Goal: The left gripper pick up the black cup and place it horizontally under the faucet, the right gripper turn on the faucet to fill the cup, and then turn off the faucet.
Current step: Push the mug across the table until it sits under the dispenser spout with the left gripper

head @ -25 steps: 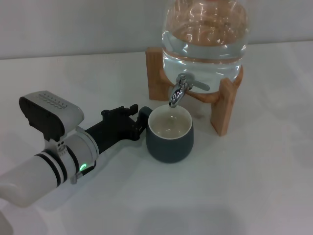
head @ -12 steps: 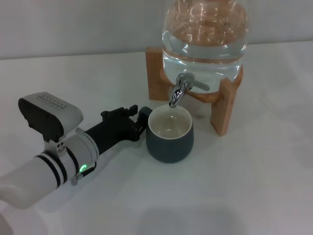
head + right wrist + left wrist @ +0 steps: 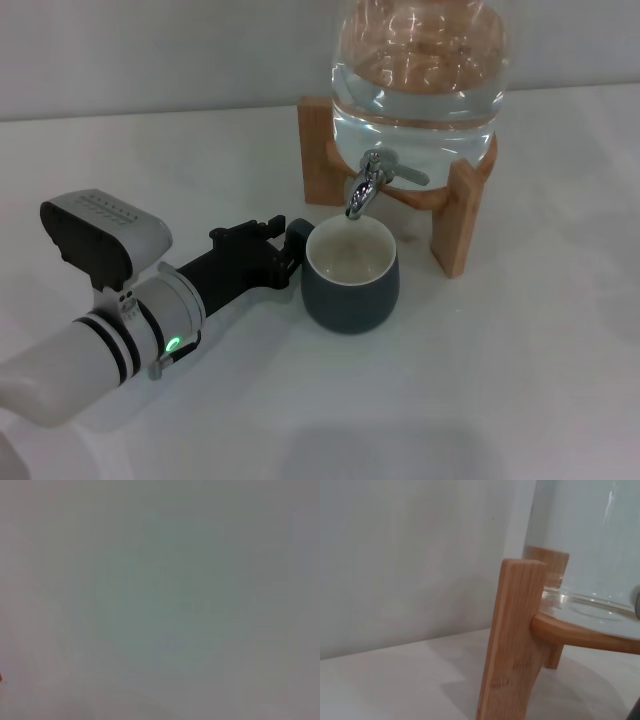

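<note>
The black cup (image 3: 350,300) stands upright on the white table, its cream inside showing, with its rim right under the spout of the chrome faucet (image 3: 362,190). The faucet is fitted to the large clear glass water jar (image 3: 420,70). My left gripper (image 3: 290,248) reaches in from the left and is shut on the cup's small handle (image 3: 297,231). The cup holds no visible water, and no stream runs from the spout. My right gripper is out of view; the right wrist view shows only a blank grey surface.
The jar rests on a wooden stand (image 3: 318,150) whose legs flank the cup; one leg fills the left wrist view (image 3: 512,640), with the glass jar (image 3: 590,540) to the right of it. The white table (image 3: 520,380) extends in front and to the right.
My left gripper and the cup have shifted a few pixels to the right and nearer. The faucet lever has not moved.
</note>
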Controlling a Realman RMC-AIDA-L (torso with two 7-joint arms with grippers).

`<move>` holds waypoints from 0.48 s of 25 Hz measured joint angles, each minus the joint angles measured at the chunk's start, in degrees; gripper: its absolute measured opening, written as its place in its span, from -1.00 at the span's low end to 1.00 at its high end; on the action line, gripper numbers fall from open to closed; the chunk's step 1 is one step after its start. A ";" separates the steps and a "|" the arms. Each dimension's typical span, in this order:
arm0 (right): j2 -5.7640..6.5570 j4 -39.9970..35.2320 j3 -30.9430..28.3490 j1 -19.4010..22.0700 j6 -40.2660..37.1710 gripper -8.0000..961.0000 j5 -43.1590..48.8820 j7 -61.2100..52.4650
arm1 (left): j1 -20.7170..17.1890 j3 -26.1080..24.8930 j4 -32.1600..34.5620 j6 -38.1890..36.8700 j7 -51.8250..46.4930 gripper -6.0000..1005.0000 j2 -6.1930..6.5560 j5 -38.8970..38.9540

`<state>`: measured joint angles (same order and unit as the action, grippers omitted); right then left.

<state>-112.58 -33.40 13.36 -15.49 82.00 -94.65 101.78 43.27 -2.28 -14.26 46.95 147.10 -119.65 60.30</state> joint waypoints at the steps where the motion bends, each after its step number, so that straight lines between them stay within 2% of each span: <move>1: 0.00 0.00 0.00 0.02 0.00 0.76 0.00 0.00 | 0.02 0.00 -0.01 0.00 -0.15 -0.29 0.02 0.00; 12: 0.10 0.00 0.00 0.03 0.00 0.76 0.00 0.00 | -0.51 0.01 0.30 2.12 -0.58 -0.29 0.12 -0.07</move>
<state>-112.48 -33.40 13.36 -15.47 82.00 -94.65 101.78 42.76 -2.28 -13.96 49.07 146.52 -119.53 60.23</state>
